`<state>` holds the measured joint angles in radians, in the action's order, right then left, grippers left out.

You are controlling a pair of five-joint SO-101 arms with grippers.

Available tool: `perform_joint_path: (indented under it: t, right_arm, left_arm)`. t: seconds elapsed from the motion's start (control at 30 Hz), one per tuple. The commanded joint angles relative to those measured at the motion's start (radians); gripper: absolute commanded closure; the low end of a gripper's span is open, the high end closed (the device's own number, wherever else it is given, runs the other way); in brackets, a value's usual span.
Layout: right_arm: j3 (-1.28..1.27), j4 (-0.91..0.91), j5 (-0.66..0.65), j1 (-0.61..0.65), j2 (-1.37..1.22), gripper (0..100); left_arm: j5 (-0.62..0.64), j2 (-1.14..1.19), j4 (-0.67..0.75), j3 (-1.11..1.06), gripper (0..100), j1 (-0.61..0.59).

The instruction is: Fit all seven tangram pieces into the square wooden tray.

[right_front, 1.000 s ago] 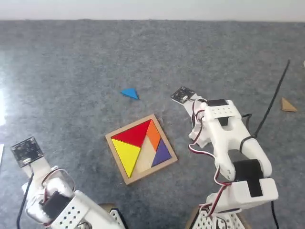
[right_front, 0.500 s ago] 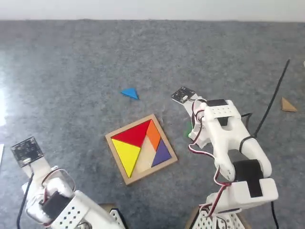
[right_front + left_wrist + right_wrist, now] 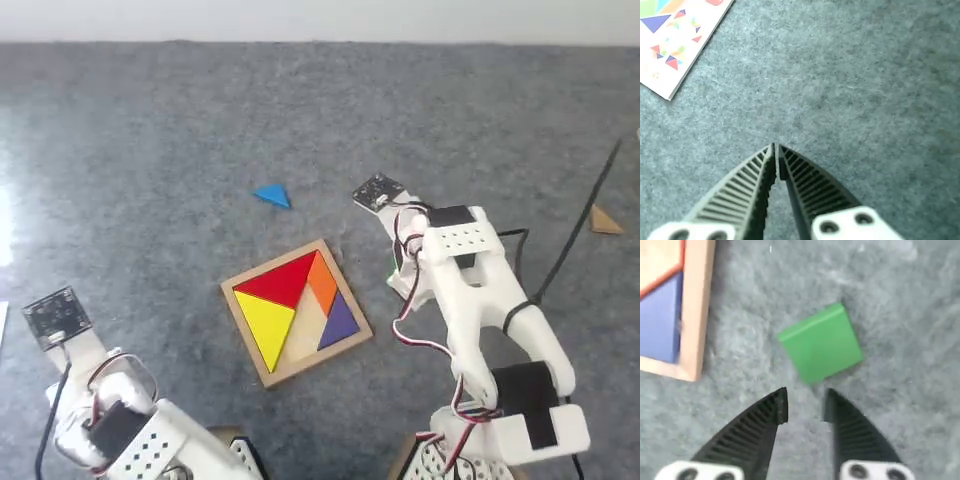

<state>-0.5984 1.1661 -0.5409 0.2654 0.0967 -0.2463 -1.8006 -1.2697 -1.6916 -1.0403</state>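
Note:
The square wooden tray (image 3: pixel 272 264) lies mid-table and holds a red triangle (image 3: pixel 278 284), a yellow triangle (image 3: pixel 265 320), an orange piece (image 3: pixel 322 281) and a purple triangle (image 3: pixel 339 322), with bare wood between them. A blue triangle (image 3: pixel 272 196) rests on the mat beyond the tray. A tan triangle (image 3: pixel 604 220) lies far right. A green square (image 3: pixel 821 343) lies flat beside the tray's rim (image 3: pixel 697 315). My right gripper (image 3: pixel 805 402) is open just short of it, nothing between its fingers. My left gripper (image 3: pixel 776 148) is shut over bare mat.
A printed sheet of tangram figures (image 3: pixel 670 35) lies near the left arm (image 3: pixel 110 410). A black cable (image 3: pixel 578 215) runs across the right side of the grey mat. The right arm (image 3: pixel 460 250) stands over the spot right of the tray.
The right arm has shifted a little toward the tray. A green sliver that showed beside it half a second ago is still in view. The left arm has kept still.

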Motion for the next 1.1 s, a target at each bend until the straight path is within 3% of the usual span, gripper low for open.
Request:
perform_joint_path:
  t: [0.0, 0.33, 0.47, 0.63, 0.77, 1.07]
  right_arm:
    - [0.072, 0.008, 0.015, 0.03, 0.038, 74.9]
    - [0.109, 0.001, -0.146, 0.117, -0.047, 73.8]
    - [0.218, 0.01, -0.161, -0.084, -0.054, 73.9]
    - [0.396, 0.016, -0.333, -0.41, -0.113, 73.8]
    - [0.597, 0.021, -0.407, -0.598, -0.283, 73.7]
    - [1.28, 0.265, -0.595, -0.717, -0.812, 73.8]
  left_arm:
    - [-0.008, -0.018, -0.003, 0.021, 98, -0.005]
    - [-0.008, -0.018, -0.002, 0.021, 98, -0.005]
    - [-0.006, -0.018, -0.002, 0.021, 98, -0.005]
    - [-0.006, -0.018, 0.0, 0.021, 98, -0.005]
    - [-0.005, -0.018, 0.0, 0.021, 98, -0.005]
    - [-0.005, -0.018, 0.0, 0.021, 98, -0.005]
